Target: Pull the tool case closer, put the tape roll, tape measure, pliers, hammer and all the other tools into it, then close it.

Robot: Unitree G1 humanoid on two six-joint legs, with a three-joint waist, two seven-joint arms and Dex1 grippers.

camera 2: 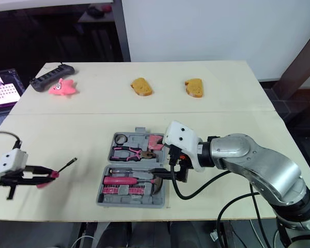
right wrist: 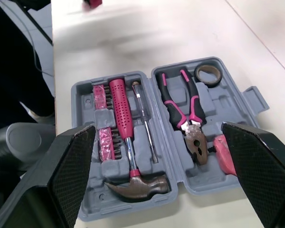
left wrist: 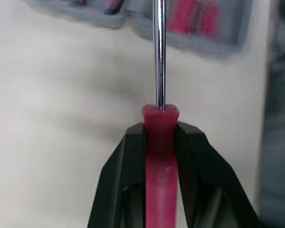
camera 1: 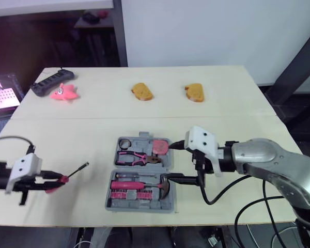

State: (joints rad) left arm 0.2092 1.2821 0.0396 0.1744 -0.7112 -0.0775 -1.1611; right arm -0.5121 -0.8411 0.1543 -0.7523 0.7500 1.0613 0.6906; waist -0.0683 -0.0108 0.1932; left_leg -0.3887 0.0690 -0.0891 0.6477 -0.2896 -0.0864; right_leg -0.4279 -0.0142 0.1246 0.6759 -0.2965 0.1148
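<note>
The grey tool case [camera 1: 142, 207] lies open near the table's front edge, lid flat behind the base. Its base holds a pink-handled hammer [right wrist: 128, 147], a thin screwdriver [right wrist: 145, 123] and a row of bits [right wrist: 104, 128]. Its lid holds pliers [right wrist: 183, 111], a tape roll [right wrist: 208, 73] and a pink tape measure [right wrist: 225, 154]. My right gripper [camera 1: 178, 162] hovers open just right of the case, holding nothing. At the front left, my left gripper [camera 1: 54, 181] is shut on a pink-handled screwdriver [camera 1: 75, 171], with the metal shaft [left wrist: 159, 71] pointing toward the case.
Two orange bread-like pieces [camera 1: 142, 92] [camera 1: 194, 92] lie at the back of the table. A pink star toy [camera 1: 63, 92] and a black power strip [camera 1: 51, 82] sit at the back left. A lit screen [camera 1: 2, 95] stands beyond the left edge.
</note>
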